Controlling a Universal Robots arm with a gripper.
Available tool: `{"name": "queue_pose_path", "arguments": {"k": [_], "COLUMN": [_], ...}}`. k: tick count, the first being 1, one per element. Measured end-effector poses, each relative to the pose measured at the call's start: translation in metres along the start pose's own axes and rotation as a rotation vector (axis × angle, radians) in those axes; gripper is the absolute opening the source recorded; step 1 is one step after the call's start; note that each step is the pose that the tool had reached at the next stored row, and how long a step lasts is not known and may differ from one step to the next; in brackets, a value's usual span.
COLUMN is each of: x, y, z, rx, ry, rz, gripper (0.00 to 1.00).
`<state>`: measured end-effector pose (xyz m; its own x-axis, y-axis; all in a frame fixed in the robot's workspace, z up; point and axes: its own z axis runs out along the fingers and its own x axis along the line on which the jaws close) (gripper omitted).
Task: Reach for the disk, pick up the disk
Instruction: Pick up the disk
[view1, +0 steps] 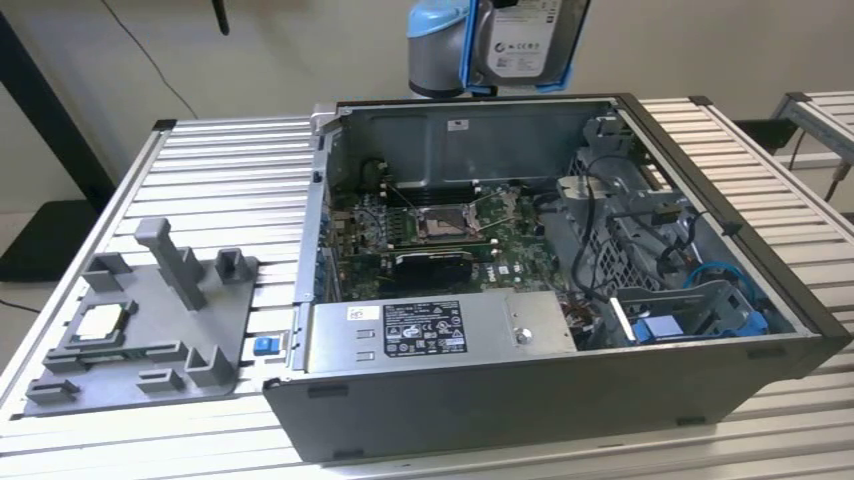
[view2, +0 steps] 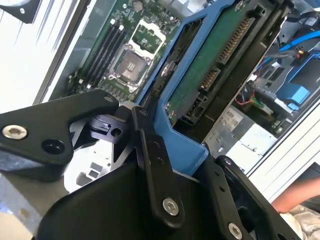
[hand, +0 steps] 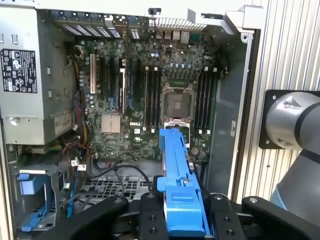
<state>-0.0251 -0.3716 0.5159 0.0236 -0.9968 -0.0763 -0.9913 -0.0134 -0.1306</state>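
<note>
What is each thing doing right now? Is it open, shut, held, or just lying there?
disk: held up on its edge, in the air above the case.
gripper: shut on the disk's blue frame.
computer case: open on top, resting on the table.
processor chip: lying on the grey tray, outside the case.

Disk (view1: 527, 45): silver, white label, blue frame round edges. Held upright on edge, high above open computer case (view1: 534, 405), label facing exterior view. Green circuit-board face showing in second wrist view. Clamped between gripper (hand: 181, 201) fingers.
</note>
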Motion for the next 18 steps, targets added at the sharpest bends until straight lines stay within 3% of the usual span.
{"name": "queue_pose_path", "arguments": {"k": [12, 18], "x": [0.0009, 0.0012], "y": [-0.0365, -0.0498], "z": [0.0048, 0.0073], "rx": [-0.0027, -0.0028], "ry": [-0.0001, 0.0008], "rz": [0.0, 0.0], "gripper": [0.0, 0.0]}}
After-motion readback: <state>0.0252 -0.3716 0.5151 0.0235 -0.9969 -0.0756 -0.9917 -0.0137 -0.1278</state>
